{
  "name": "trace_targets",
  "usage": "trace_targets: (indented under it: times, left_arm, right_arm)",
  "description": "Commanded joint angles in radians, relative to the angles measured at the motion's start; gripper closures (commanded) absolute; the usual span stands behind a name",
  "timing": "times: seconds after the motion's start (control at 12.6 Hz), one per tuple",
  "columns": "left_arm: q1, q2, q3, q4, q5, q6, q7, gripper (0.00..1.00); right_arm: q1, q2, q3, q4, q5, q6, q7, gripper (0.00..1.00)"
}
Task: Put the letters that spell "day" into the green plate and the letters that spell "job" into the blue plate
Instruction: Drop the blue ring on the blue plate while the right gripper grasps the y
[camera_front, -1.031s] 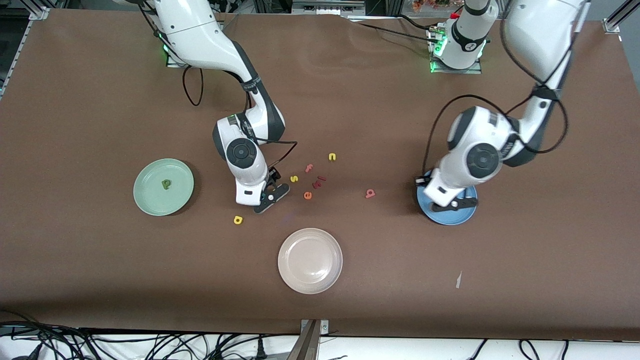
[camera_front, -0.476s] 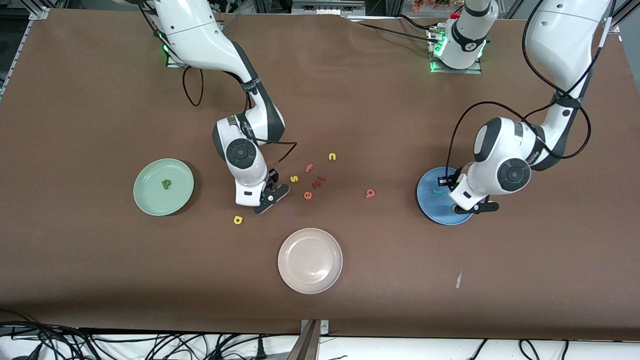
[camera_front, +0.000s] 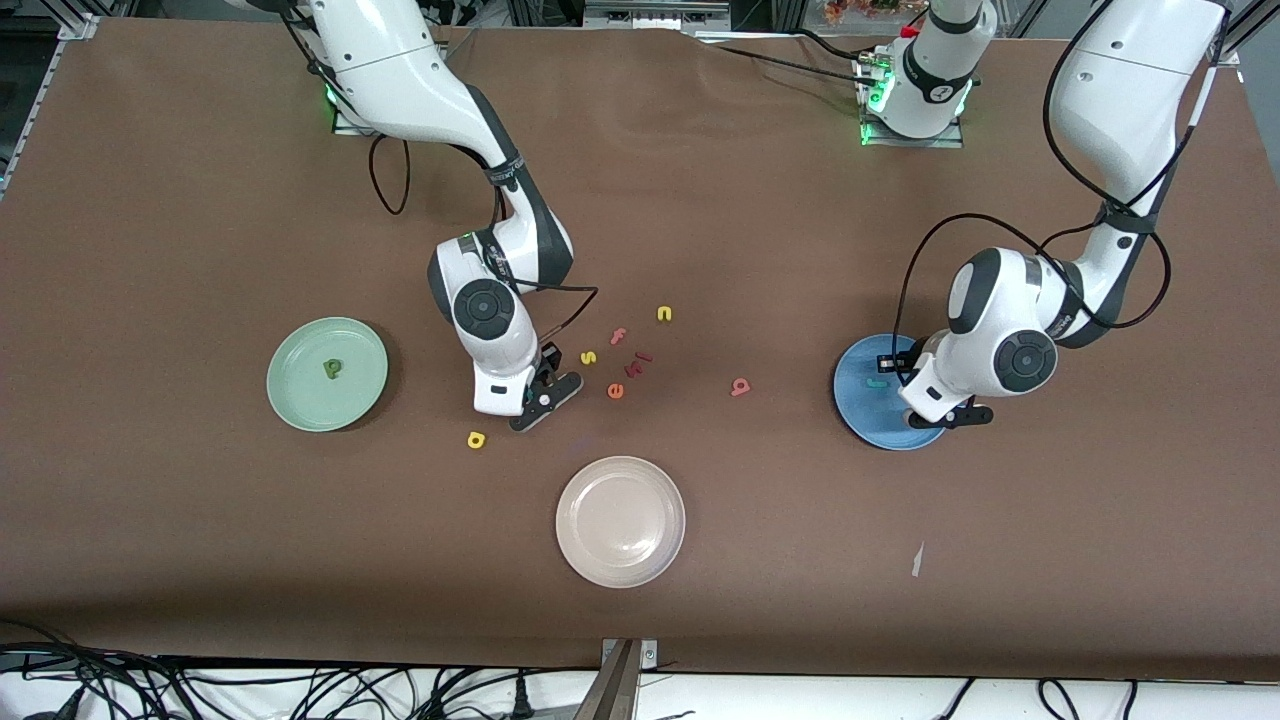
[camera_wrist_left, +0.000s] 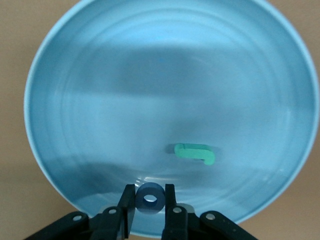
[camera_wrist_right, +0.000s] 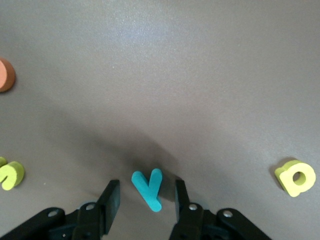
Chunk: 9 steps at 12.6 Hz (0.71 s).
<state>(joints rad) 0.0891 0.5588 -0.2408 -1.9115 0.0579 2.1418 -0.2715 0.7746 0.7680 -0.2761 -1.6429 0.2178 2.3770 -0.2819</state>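
A brown counter (camera_front: 200, 560) holds three plates and scattered foam letters. The mint-green plate (camera_front: 300, 395) carries the olive "p" (camera_front: 332, 369). Between it and the cream plate (camera_front: 620, 521), the yellow "a" (camera_front: 477, 439) lies on the counter. Just beside the "a", the right pincer (camera_wrist_right: 145, 200) straddles the teal "y" (camera_wrist_right: 148, 189), jaws partly open and apart from it. The salmon "b" (camera_front: 740, 387) lies near the blue plate (camera_wrist_left: 65, 100). Over that plate's rim, the left pincer (camera_wrist_left: 150, 205) is clamped on the blue "o" (camera_wrist_left: 150, 198), near the teal "j" (camera_wrist_left: 195, 153). Released this near the rim, the "o" could roll off; the flat "y" could slip the closing jaws.
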Motion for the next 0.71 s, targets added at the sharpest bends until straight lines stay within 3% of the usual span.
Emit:
trace_targets:
  times: [0.0, 0.16, 0.24, 0.32, 0.4, 0.63]
  left_arm:
    - [0.012, -0.007, -0.009, -0.014, 0.022, 0.015, 0.02, 0.0]
    - [0.008, -0.011, -0.012, -0.003, 0.022, 0.0, 0.02, 0.0]
    - [0.001, -0.017, -0.015, 0.003, 0.022, -0.005, 0.008, 0.0]
    - [-0.003, -0.026, -0.018, 0.026, 0.02, -0.022, 0.003, 0.0]
    - [-0.003, -0.031, -0.038, 0.061, 0.013, -0.066, 0.003, 0.0]
    - [-0.029, -0.023, -0.097, 0.19, 0.01, -0.178, 0.0, 0.0]
  right_arm:
    - [0.002, 0.025, -0.002, 0.029, 0.029, 0.002, 0.004, 0.55]
    - [0.002, 0.025, 0.0, 0.029, 0.052, 0.002, 0.003, 0.63]
    - [0.0, 0.025, -0.002, 0.029, 0.057, 0.001, 0.003, 0.76]
    - [0.0, 0.025, -0.002, 0.029, 0.057, 0.001, 0.003, 0.8]
    - [-0.001, 0.025, 0.0, 0.028, 0.057, 0.001, 0.003, 0.81]
    - [-0.008, 0.022, -0.002, 0.029, 0.058, -0.005, 0.0, 1.0]
